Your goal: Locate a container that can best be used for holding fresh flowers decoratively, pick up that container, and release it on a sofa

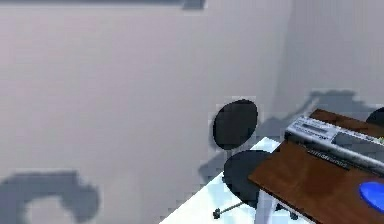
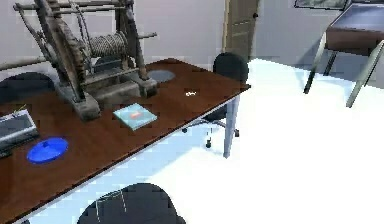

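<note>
Ahead, the forward view gives me a pale wall running into a corner, with a black office chair (image 1: 235, 125) standing before it on a white floor (image 1: 215, 195). At the forward view's right, the corner of a brown wooden table (image 1: 305, 185) juts in on a light leg (image 1: 265, 208). It carries a silver keyboard-like device (image 1: 335, 140) and, nearer the edge, a flat blue disc (image 1: 370, 190). In the arm side view the same tabletop runs long and slantwise. A big wooden winch-like sculpture (image 2: 95, 50) wound with rope stands on it, and a flat teal square (image 2: 134, 116) lies just in front of that. A grey round disc (image 2: 160, 75) lies beyond the sculpture, and a small white thing (image 2: 190, 93), too small to name, sits near the far edge. A dark chair (image 2: 230, 66) stands at the table's far end, and the rounded back of another (image 2: 135, 205) rises at the bottom edge. Farther out, a closed door (image 2: 240, 25) sits in the back wall. A second table (image 2: 355, 30) on grey legs stands well apart at the arm side view's right, with a framed picture (image 2: 320, 4) above it. Where the flower container is I cannot tell, since nothing on the tabletop has a shape I can name as one. How my jaws stand I cannot tell either.
</note>
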